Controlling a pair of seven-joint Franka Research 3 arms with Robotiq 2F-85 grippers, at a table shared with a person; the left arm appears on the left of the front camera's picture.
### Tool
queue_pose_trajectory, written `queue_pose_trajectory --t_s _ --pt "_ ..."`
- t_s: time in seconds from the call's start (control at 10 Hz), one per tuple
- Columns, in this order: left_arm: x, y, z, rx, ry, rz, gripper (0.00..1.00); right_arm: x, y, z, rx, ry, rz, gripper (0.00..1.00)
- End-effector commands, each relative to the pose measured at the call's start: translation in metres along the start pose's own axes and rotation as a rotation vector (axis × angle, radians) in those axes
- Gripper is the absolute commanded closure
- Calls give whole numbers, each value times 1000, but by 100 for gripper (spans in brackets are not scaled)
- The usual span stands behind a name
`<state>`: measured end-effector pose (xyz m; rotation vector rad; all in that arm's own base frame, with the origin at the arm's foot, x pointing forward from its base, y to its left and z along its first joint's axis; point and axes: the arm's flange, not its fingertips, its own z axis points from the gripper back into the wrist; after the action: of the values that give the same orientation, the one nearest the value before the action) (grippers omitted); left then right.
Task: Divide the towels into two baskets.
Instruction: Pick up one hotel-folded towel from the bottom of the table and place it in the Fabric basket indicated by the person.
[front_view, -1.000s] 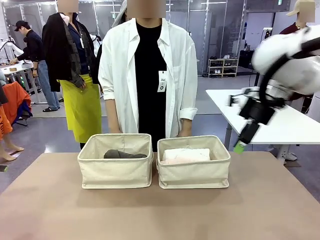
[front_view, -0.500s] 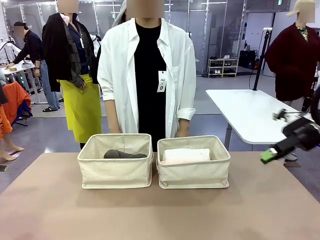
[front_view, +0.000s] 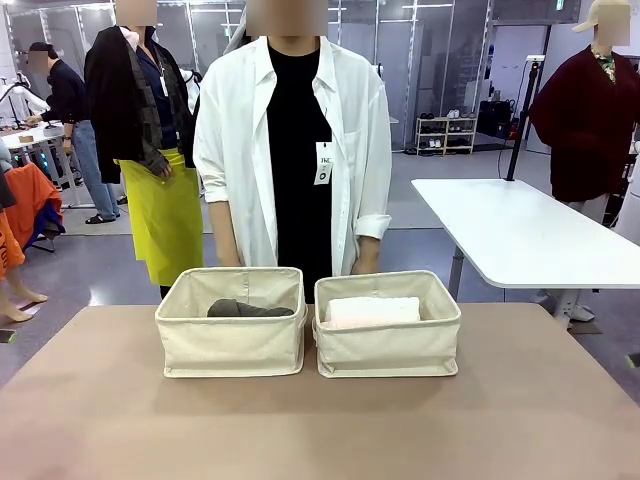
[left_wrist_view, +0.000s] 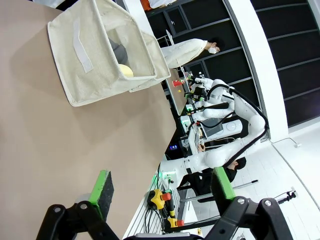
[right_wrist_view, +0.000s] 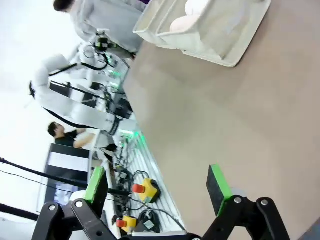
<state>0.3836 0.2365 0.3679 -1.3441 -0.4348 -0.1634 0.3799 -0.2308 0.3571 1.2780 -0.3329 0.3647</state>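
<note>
Front view: two beige baskets sit side by side, touching or nearly so, on the brown table (front_view: 320, 420), with a person (front_view: 295, 150) in a white shirt standing just behind them. The left basket (front_view: 232, 322) holds a dark grey towel (front_view: 248, 309); only the towel's top shows above the rim. The right basket (front_view: 388, 324) holds a white towel (front_view: 372, 308), with a pale pink edge barely readable beside it.

Left wrist view: the left gripper (left_wrist_view: 162, 187) hangs above the table with its jaws spread wide and nothing between the green pads (left_wrist_view: 104, 186). The picture is rolled sideways. The left basket (left_wrist_view: 100, 52) is well apart from the fingers; inside it a dark grey roll (left_wrist_view: 118, 49) and a sliver of yellow towel (left_wrist_view: 126, 71) peek out, mostly hidden by the wall.

Right wrist view: the right gripper (right_wrist_view: 157, 185) is also wide open and empty over bare tabletop. The right basket (right_wrist_view: 210, 27) is cut off at the top edge, with the pale pink towel (right_wrist_view: 182, 25) and part of a white roll (right_wrist_view: 197, 6) inside.
</note>
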Motion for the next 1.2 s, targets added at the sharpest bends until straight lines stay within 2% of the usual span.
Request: queue_pose_trajectory --t_s 0.0,0.1,0.2,0.3,1.1 --pt "-2 -5 2 5 3 -12 0 14 -22 8 66 -31 -25 0" --pt "-2 -5 2 5 3 -12 0 19 -32 2 62 -7 -40 0" --pt "-2 -5 2 5 3 -12 0 28 -47 -12 -9 83 -87 0" --pt "-2 -5 2 5 3 -12 0 1 -27 8 47 -16 -40 0" --pt "-2 -5 2 5 3 -12 0 1 -27 8 47 -16 -40 0"
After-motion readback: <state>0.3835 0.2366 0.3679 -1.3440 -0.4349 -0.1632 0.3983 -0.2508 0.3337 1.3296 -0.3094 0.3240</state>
